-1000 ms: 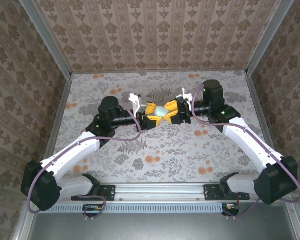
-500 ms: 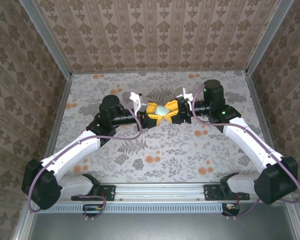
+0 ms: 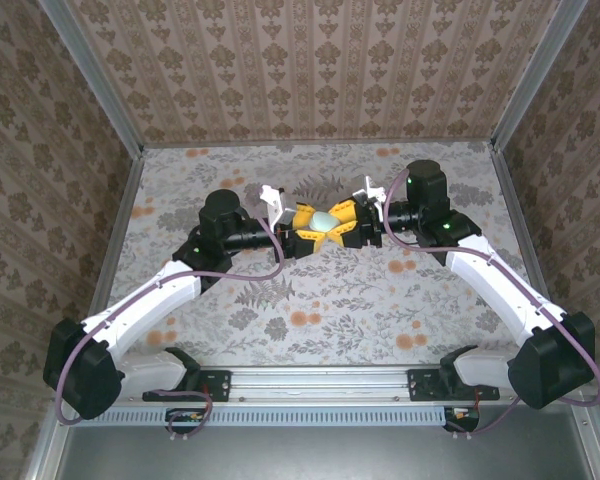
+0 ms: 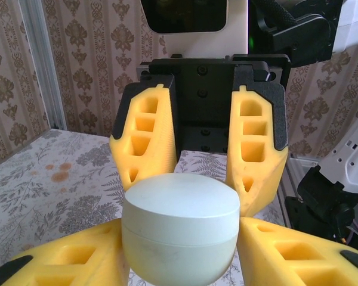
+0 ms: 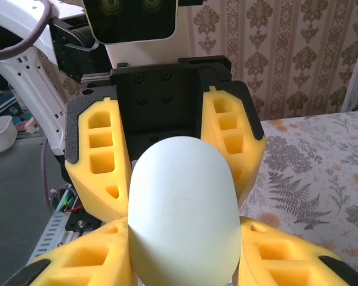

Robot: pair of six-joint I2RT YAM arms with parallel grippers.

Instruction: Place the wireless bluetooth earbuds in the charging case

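- Charging case [image 3: 323, 221] hangs dead centre over the tabletop [image 3: 330, 300], pinched between both arms, so neither is nearer.
- Left gripper [image 3: 302, 232] and right gripper [image 3: 345, 222] each clamp it from opposite ends.
- Lid seam looks closed, so I'd guess it needs opening first.

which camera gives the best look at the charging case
Left wrist: the charging case is close, side-on, lid seam showing. Right wrist shows it end-on as a smooth pale oval; in top external it is a tiny pale blob.
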